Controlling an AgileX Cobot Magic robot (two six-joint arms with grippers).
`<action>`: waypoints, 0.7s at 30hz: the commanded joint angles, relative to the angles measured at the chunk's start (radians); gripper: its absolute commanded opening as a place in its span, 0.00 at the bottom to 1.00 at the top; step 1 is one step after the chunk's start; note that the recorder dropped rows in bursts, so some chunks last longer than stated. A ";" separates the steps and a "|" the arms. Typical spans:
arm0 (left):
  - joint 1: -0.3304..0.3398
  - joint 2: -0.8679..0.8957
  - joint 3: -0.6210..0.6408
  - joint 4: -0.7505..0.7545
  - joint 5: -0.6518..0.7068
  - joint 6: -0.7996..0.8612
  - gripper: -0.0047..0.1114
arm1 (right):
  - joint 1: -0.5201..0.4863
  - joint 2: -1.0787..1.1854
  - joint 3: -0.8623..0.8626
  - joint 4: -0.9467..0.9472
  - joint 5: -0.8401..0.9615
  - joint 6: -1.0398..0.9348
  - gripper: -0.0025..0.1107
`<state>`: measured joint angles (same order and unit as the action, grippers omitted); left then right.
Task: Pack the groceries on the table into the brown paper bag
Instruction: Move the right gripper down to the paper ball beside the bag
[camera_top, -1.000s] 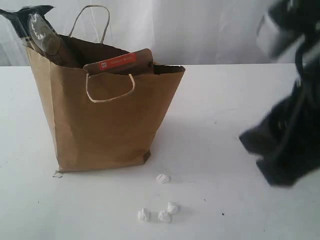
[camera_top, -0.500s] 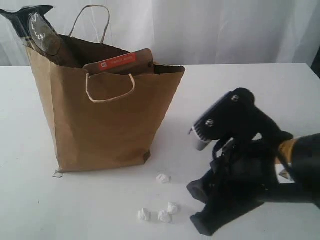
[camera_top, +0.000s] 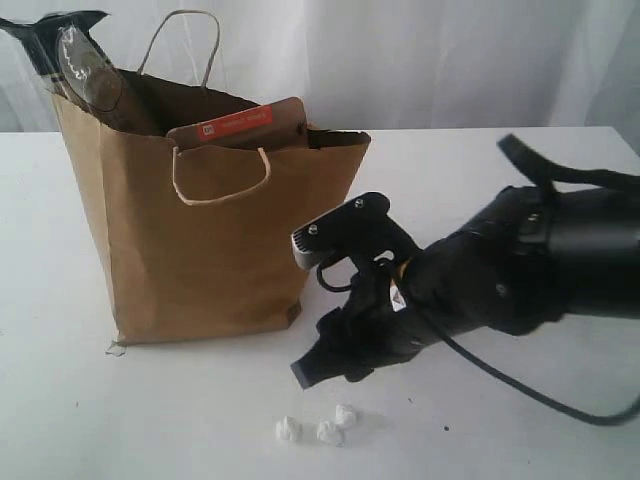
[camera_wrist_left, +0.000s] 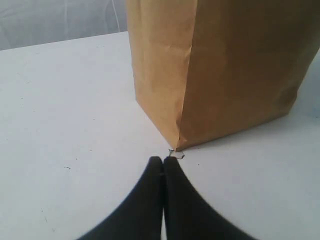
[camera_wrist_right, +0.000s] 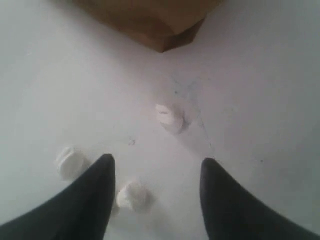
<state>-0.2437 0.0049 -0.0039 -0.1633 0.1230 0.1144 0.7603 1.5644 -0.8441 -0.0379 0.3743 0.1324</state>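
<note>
The brown paper bag (camera_top: 200, 250) stands upright on the white table (camera_top: 470, 170), left of centre. Out of its top poke the brown orange-labelled pouch (camera_top: 240, 125) and the long spaghetti packet (camera_top: 75, 60); the other groceries are hidden. My right gripper (camera_top: 322, 366) hangs low over the table beside the bag's front right corner. In the right wrist view it (camera_wrist_right: 157, 162) is open and empty, over tiny white lumps (camera_wrist_right: 170, 117), with the bag's corner (camera_wrist_right: 160, 25) beyond. My left gripper (camera_wrist_left: 163, 160) is shut and empty, its tips high over the table, well short of the bag (camera_wrist_left: 220, 65).
Three small white lumps (camera_top: 328, 432) lie on the table in front of the right gripper. A scrap of clear tape (camera_wrist_left: 176, 154) sticks out at the bag's bottom corner. A pale curtain hangs behind the table. The right arm's cable (camera_top: 520, 390) trails over the table.
The right arm has swept in from the right edge and down to the left, ending beside the bag and covering one white lump. The bag and its contents have not moved.
</note>
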 joint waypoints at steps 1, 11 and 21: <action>0.005 -0.005 0.004 -0.006 0.002 -0.006 0.04 | -0.024 0.110 -0.079 -0.003 0.010 -0.035 0.45; 0.005 -0.005 0.004 -0.006 0.002 -0.006 0.04 | -0.024 0.274 -0.181 -0.003 0.103 -0.093 0.45; 0.005 -0.005 0.004 -0.006 0.002 -0.006 0.04 | -0.024 0.339 -0.242 -0.003 0.080 -0.111 0.45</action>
<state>-0.2437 0.0049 -0.0039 -0.1633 0.1230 0.1144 0.7415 1.8943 -1.0679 -0.0379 0.4615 0.0350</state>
